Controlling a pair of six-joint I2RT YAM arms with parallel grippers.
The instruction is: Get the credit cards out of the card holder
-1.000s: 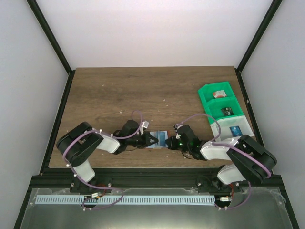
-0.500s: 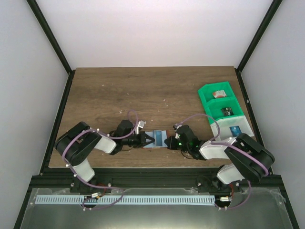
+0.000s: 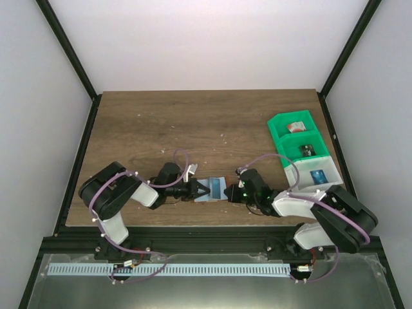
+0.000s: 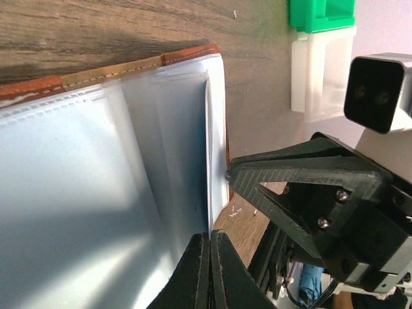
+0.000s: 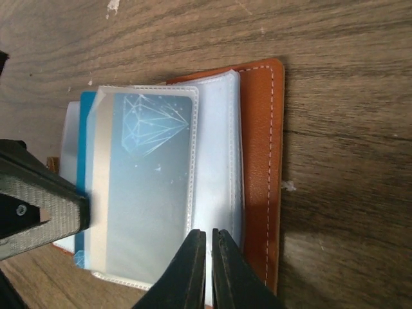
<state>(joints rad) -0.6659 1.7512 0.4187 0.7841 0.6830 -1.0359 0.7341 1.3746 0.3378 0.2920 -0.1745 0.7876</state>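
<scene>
The card holder [image 3: 212,188] lies open on the wooden table between my two grippers, brown leather outside [image 5: 261,161] and clear blue-grey sleeves inside [image 4: 96,167]. A blue credit card [image 5: 151,174] with a diamond drawing sits in the top sleeve, and a blue edge of another card shows beneath it at the left. My left gripper [image 4: 210,237] is shut on the thin edge of one sleeve. My right gripper [image 5: 209,237] reaches over a sleeve beside the leather spine from the opposite side. In the top view the left gripper [image 3: 200,190] and right gripper [image 3: 228,191] face each other across the holder.
Two green bins [image 3: 293,132] and a white bin [image 3: 315,175] stand in a row at the right edge, each with a card in it. Black frame posts run along both sides of the table. The table's near edge lies a short way in front of the holder.
The left gripper has drawn back a little to the left with its sleeve. The right gripper and the holder stay almost where they were, and both grippers remain closed.
</scene>
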